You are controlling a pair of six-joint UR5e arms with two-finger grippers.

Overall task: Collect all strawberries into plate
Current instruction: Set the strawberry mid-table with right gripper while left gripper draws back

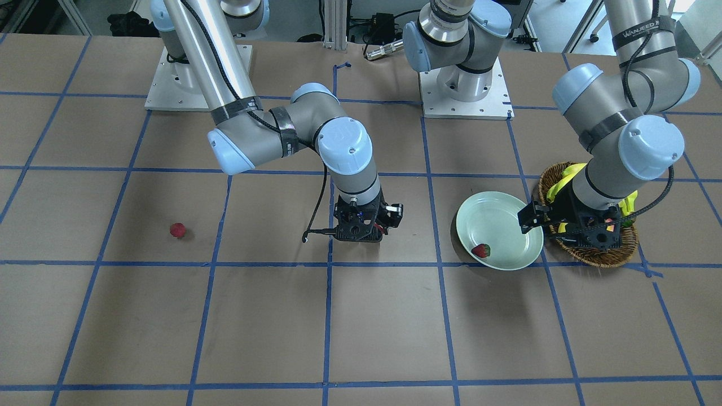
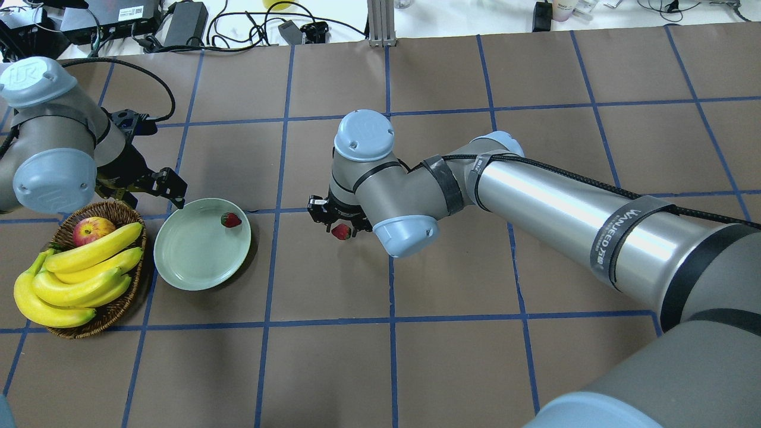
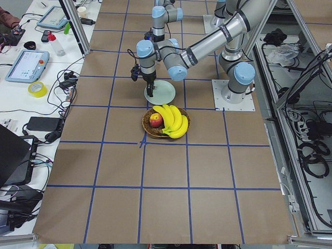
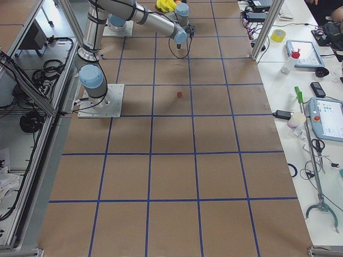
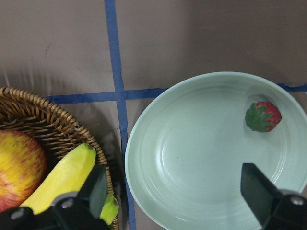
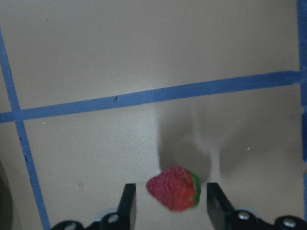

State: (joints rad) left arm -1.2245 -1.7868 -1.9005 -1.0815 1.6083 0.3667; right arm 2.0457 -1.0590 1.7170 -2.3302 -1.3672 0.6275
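Fingers point(image 6: 127, 206) of the right gripper point(image 6: 171, 188) stand parted around a small red, dimpled strawberry point(image 6: 173, 189) near the middle of the brown, blue-taped table point(image 2: 452, 368) — a narrow gap shows on each side, neither pad visibly touching it. Left gripper point(image 5: 175, 189): fingers spread wide, holding nothing, above the edges of a round, glossy pale-green plate point(image 5: 144, 158) and a brown woven wicker basket point(image 5: 48, 117), both toward the table end on the robot's left. Plate holds a second strawberry point(image 5: 263, 116), green cap up, by its rim; basket holds curved yellow bananas point(image 2: 77, 267) and a red-yellow apple point(image 2: 92, 230). A third strawberry point(image 1: 177, 230) lies on the table toward the opposite end.
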